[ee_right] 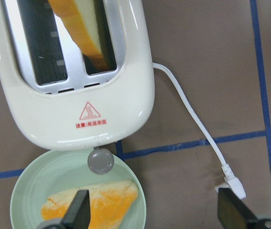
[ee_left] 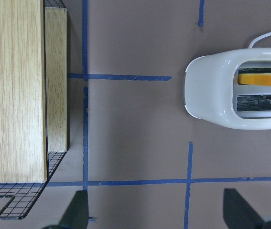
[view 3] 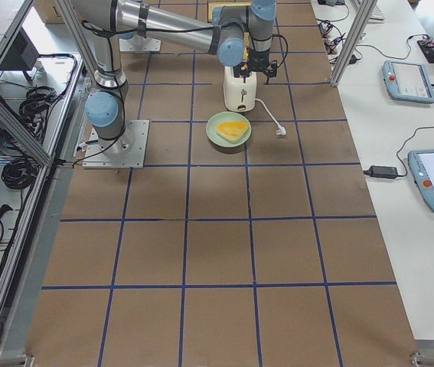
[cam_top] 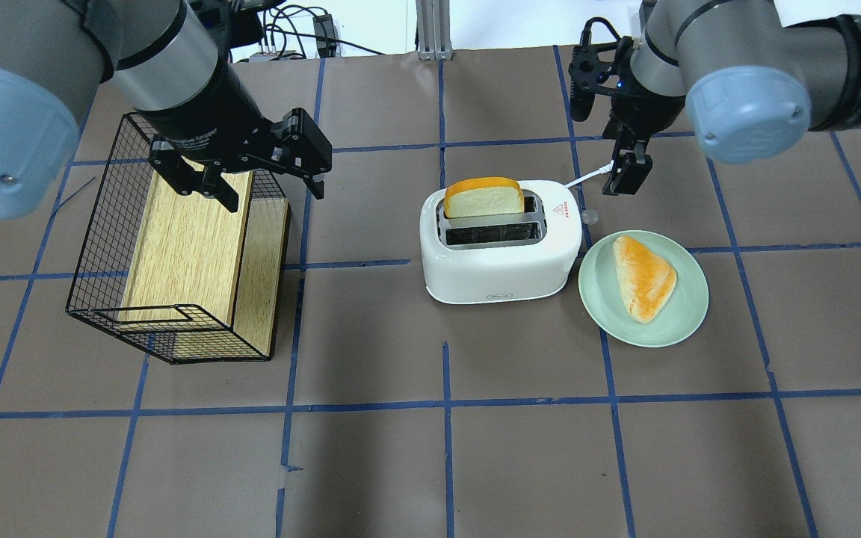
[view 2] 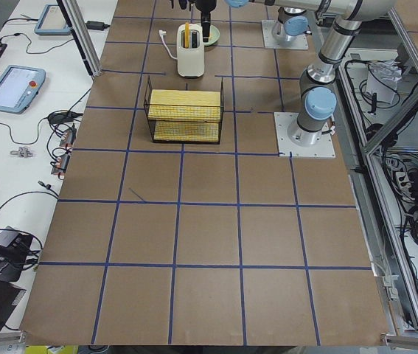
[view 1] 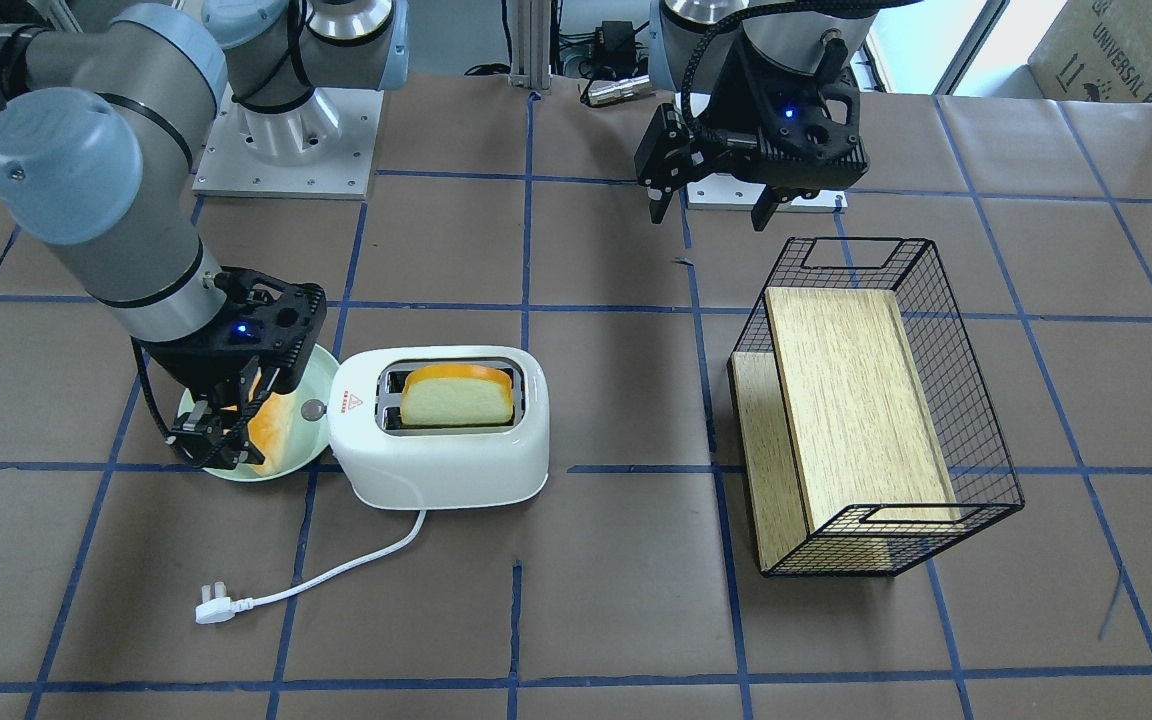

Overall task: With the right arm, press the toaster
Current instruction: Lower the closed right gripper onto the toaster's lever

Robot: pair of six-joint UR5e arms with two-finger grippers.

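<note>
The white toaster point(cam_top: 501, 250) stands mid-table with a slice of toast point(cam_top: 484, 198) upright in one slot; it also shows in the front view point(view 1: 436, 440) and the right wrist view point(ee_right: 78, 95). Its silver end knob point(ee_right: 100, 161) faces the green plate point(cam_top: 602, 299). My right gripper point(cam_top: 625, 161) is open and empty. It hovers above the toaster's knob end and the plate, apart from both, as in the front view point(view 1: 216, 440). My left gripper point(cam_top: 251, 187) is open and empty above the table between the black wire basket point(cam_top: 102, 246) and the toaster.
The plate holds a wedge of bread point(cam_top: 643, 278). The toaster's white cord ends in a plug point(view 1: 211, 608) lying on the table. The basket holds a wooden block point(cam_top: 184, 239). Blue tape lines cross the brown table point(cam_top: 445, 448).
</note>
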